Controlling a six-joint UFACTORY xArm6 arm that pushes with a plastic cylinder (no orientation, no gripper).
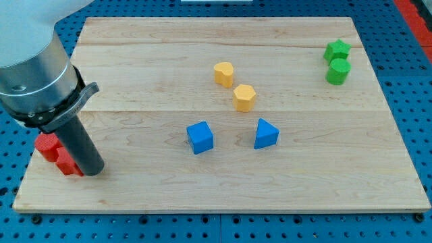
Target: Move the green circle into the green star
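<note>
The green circle (338, 71) sits at the view's upper right of the wooden board (223, 182). The green star (337, 49) lies just above it, and the two touch or nearly touch. My tip (93, 169) is at the view's lower left, far from both green blocks. It rests right beside two red blocks (57, 152), which the rod partly hides.
A yellow heart (223, 73) and a yellow hexagon (244, 97) lie at the board's middle top. A blue cube (200, 137) and a blue triangle (266, 133) lie below them. The arm's grey body (34, 71) covers the upper left corner.
</note>
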